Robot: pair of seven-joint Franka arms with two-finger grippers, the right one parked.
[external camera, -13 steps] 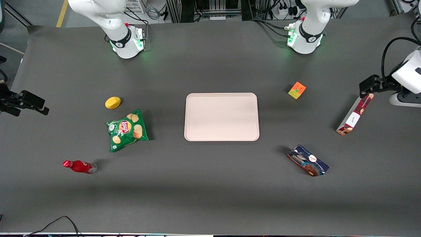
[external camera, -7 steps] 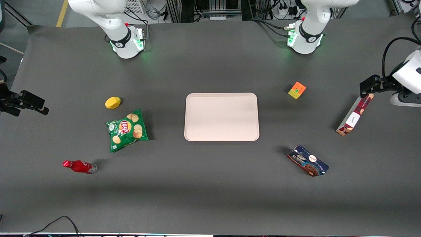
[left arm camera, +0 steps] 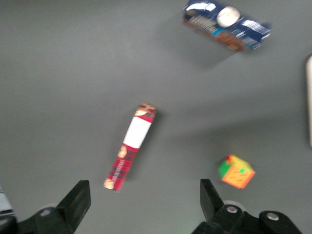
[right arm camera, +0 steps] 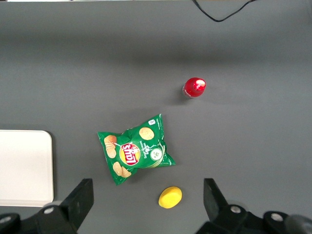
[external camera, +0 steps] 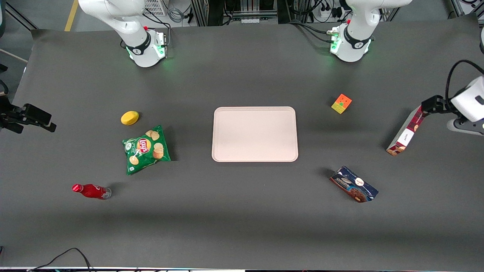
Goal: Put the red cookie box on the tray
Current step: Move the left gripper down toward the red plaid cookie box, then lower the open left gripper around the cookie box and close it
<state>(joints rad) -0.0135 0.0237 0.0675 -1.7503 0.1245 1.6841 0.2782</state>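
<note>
1. Table (external camera: pixel 242 226): dark grey matte mat covers the whole work surface; cables and rack equipment line its farthest edge, floor shows at the corners.
2. Tray (external camera: pixel 255 134): flat, at mid-table, nothing on it. Placement not yet done.
3. Red cookie box (external camera: pixel 407 132): lies on the mat toward the working arm's end of the table, well apart from the tray, long axis running diagonally. In the wrist view the box (left arm camera: pixel 130 146) rests untouched on bare mat.
4. Gripper (external camera: pixel 431 105): hovers above the box's farther end, not in contact. Wrist view shows its fingers (left arm camera: pixel 78 202) spread wide with nothing between them, so released. Judgement: approach step, lining up over the box for a grasp across the narrow width.
5. Blue cookie package (external camera: pixel 353 184): nearer the front camera than the box, apart from it.
6. Cube (external camera: pixel 341 103): orange-and-green, between box and tray, farther back; clear of a likely carry path.
</note>
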